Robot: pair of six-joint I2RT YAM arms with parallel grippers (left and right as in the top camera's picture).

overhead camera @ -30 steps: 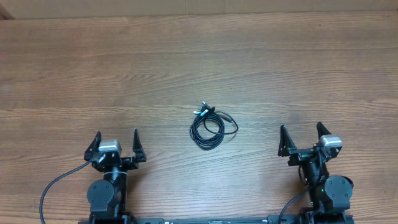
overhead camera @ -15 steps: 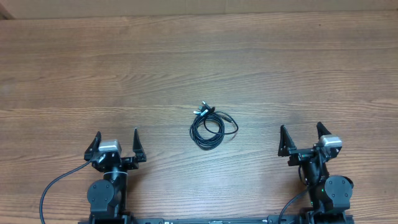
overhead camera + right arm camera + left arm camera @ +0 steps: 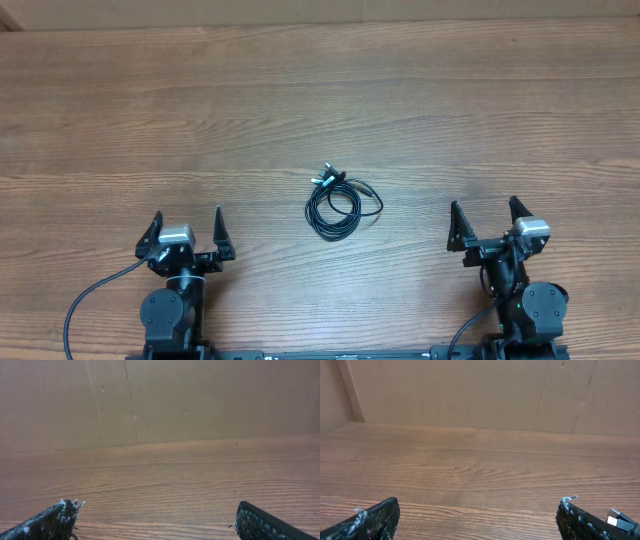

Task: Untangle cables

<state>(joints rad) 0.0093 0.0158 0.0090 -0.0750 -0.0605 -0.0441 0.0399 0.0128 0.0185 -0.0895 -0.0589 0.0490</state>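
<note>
The cables (image 3: 335,203) lie in one tight coil on the desk (image 3: 450,100). Either side of it, left hand (image 3: 188,215) and right hand (image 3: 483,208) sit spread wide and empty, seemingly poised to reach.

Bare tabletop (image 3: 320,100) around coiled cables (image 3: 333,205), wall (image 3: 470,390) behind

A wooden table (image 3: 320,110) with brown grain running left to right fills the overhead view. Along its far edge runs a plain tan board (image 3: 400,10), seen from above only as a thin strip. In the wrist views the board stands upright at that edge, with faint vertical seams and a few small dark specks. Toward the far left corner, a side panel (image 3: 332,395) meets it.
</note>
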